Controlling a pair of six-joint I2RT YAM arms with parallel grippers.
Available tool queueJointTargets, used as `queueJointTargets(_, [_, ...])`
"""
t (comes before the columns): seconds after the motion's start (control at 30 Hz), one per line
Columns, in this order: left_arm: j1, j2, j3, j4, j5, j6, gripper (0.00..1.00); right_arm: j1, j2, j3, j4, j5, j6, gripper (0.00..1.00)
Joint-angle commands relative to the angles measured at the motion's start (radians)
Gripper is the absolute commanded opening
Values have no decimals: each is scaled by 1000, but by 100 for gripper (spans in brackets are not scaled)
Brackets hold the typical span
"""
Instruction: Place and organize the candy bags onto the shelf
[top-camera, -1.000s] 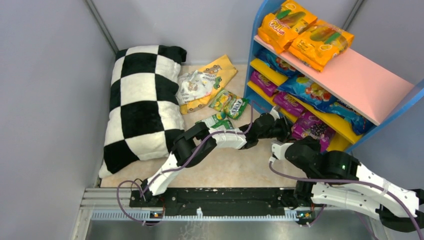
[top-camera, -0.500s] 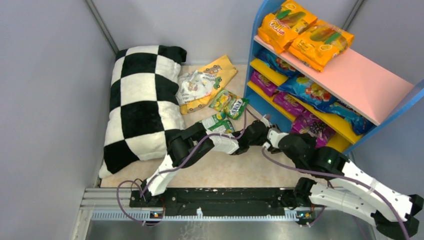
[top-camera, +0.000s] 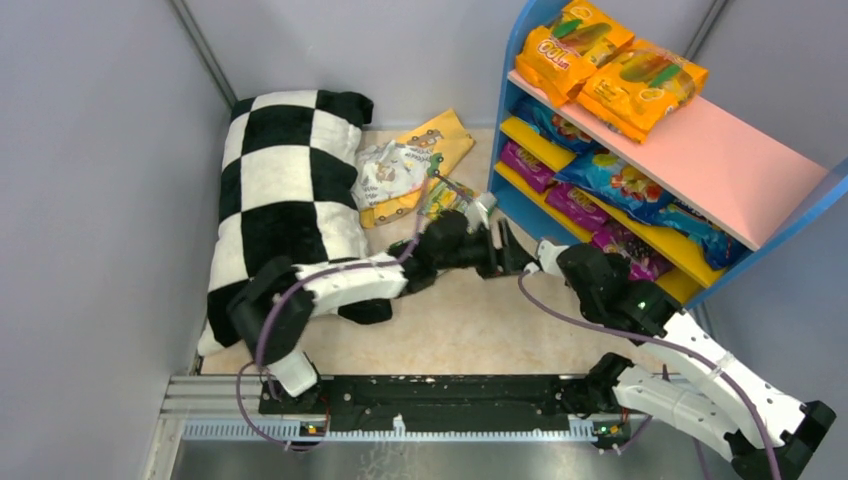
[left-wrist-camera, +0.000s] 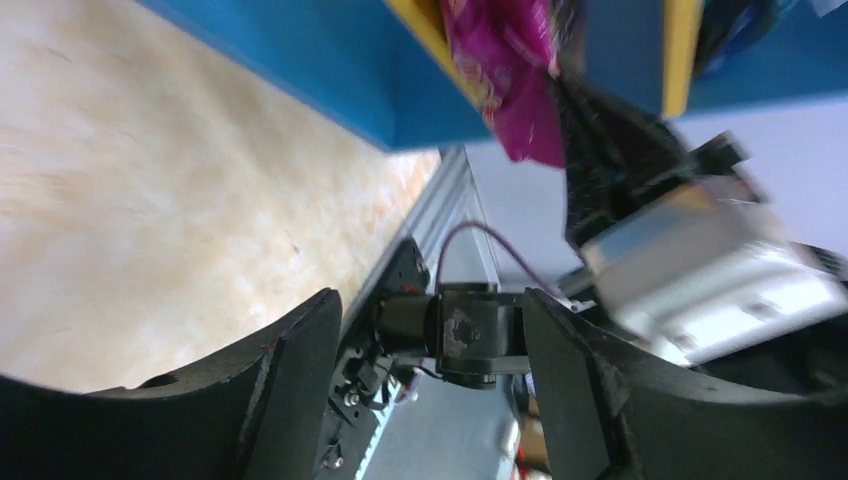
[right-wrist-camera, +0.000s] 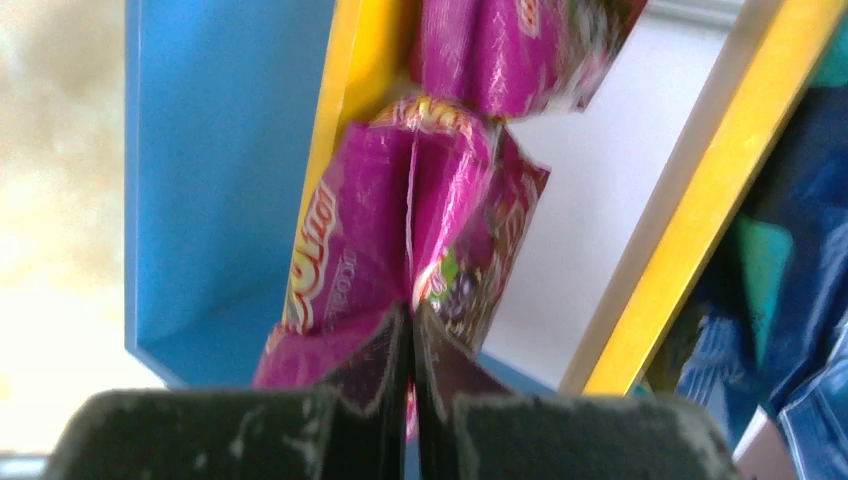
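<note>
The left arm has swung away from the blue-framed shelf (top-camera: 700, 160), and the left gripper (left-wrist-camera: 430, 300) is spread and empty. The right gripper (right-wrist-camera: 411, 320) pinches a glossy purple candy bag (right-wrist-camera: 370, 230), likely steadying it on the lower yellow board.

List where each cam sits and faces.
Top external: above and behind the bases, looking down on table, pillow, shelf; left arm and right arm show.
Left wrist: faces low along the table toward the shelf's foot and the right arm; open left gripper shows.
Right wrist: faces into the shelf; right gripper shut on a purple candy bag.
Shared: both wrists see shelf, purple bags.
</note>
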Motion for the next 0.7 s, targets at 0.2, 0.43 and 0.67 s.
queueJointTargets(0.2, [299, -485, 104, -425, -155, 456, 91, -151, -1, -24, 214, -148, -292, 0])
queueJointTargets(0.43, [313, -519, 261, -533, -265, 667, 94, -250, -21, -15, 175, -207, -395, 0])
queueJointTargets(0.67, [337, -616, 165, -518, -400, 787, 96, -310, -67, -86, 246, -286, -517, 0])
